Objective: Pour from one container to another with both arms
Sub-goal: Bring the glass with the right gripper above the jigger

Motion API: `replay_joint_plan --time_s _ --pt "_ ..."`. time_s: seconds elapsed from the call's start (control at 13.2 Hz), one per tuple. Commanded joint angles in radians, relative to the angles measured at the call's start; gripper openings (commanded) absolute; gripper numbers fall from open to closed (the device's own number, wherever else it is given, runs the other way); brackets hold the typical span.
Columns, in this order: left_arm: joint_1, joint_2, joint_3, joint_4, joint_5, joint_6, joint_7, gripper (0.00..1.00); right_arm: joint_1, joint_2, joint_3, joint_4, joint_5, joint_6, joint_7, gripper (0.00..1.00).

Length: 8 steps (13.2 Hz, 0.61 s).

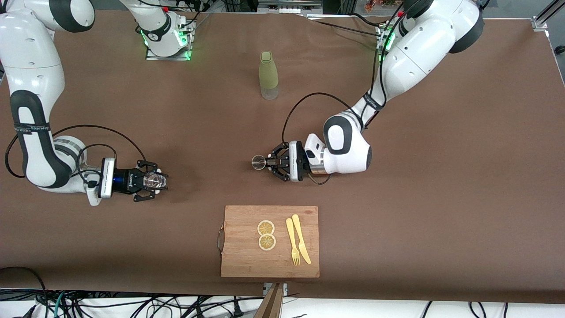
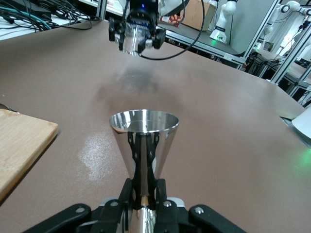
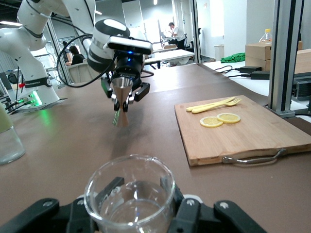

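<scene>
Front view cuts both arms off at the upper edge, over a brown table (image 1: 441,185) whose near edge trails loose cables; writing on the black arm bands is too small to read. Left gripper (image 1: 270,163), above the table at 12 o'clock from the cutting board (image 1: 247,260), is clenched on a steel jigger (image 1: 258,162). Right gripper (image 1: 152,180), toward the right arm's end, clasps a clear glass (image 1: 155,180), its contents hard to judge.

Brown-covered table (image 1: 441,198), cables (image 1: 132,304) along its near edge, bright lab benches (image 3: 170,54).
</scene>
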Motion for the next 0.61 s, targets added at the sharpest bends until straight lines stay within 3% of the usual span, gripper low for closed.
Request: replay_joint_plan --time_s 0.0,0.38,0.53 --pt "-0.028 0.026 0.012 0.048 -0.044 0.016 0.020 0.00 0.012 -0.005 0.014 0.017 0.005 0.009 0.057 0.42" --pt "-0.052 0.039 0.014 0.070 -0.045 0.025 0.024 0.00 0.096 -0.005 0.017 0.017 -0.006 0.099 0.112 0.42" --pt "-0.068 0.061 0.017 0.105 -0.045 0.033 0.022 0.00 0.118 -0.004 0.048 0.017 -0.024 0.153 0.146 0.42"
